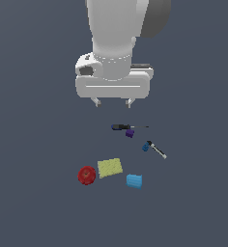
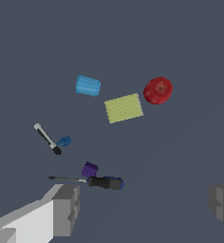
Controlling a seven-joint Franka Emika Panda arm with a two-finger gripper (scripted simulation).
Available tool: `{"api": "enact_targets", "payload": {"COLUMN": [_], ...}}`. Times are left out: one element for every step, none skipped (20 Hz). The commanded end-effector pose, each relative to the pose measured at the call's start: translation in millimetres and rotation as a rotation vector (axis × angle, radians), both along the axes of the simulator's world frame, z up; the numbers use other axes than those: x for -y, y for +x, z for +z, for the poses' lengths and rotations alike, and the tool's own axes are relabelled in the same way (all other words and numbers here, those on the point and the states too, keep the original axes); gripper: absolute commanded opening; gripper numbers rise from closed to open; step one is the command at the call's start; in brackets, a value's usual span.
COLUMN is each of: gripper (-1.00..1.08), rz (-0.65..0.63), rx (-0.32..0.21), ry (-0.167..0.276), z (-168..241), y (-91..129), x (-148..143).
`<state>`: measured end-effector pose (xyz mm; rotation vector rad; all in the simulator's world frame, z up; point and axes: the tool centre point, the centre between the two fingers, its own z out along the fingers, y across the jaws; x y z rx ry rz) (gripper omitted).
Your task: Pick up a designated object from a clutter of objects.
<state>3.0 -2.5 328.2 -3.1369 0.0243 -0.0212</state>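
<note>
**Tiny target, crowded neighbours**

Gripper [image 1: 113,102] hangs high, fingers spread, holding nothing. Deep-blue piece [image 1: 145,147] lies mid-worktop touching the pale-tipped tool [image 1: 157,150] (purple cube [image 1: 130,133] near). Likely risk: descent catches tool, or the piece slips out.
</note>
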Motion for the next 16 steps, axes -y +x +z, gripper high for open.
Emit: {"api": "enact_targets", "payload": {"gripper": [1.0, 1.0, 1.0, 1.0, 1.0, 1.0, 1.0, 1.0, 1.0, 1.0, 1.0, 1.0, 1.0, 1.0, 1.0, 1.0], "rz": [0.0, -0.001, -0.003, -0.007, -0.012, -0.019, -0.025, -0.029, -0.031, -0.032, -0.032, -0.032, -0.031, -0.03, -0.029, -0.028], "rx": [0.0, 0.0, -0.002, -0.003, -0.006, -0.009, -0.012, -0.013, -0.014, -0.015, -0.015, -0.014, -0.014, -0.014, -0.014, -0.014], "ry": [0.0, 0.0, 0.002, 0.004, 0.007, 0.011, 0.015, 0.017, 0.019, 0.02, 0.02, 0.019, 0.019, 0.018, 0.017, 0.015], "z": [0, 0, -1, -2, -3, -4, -5, -5, -5, -5, -4, -5, -5, -7, -9, -11], "y": [0, 0, 0, 0, 0, 0, -1, -1, -1, -2, -2, -2, -1, -1, 0, 1], "x": [0, 0, 2, 5, 9, 14, 18, 22, 24, 25, 25, 24, 23, 22, 20, 18]}}
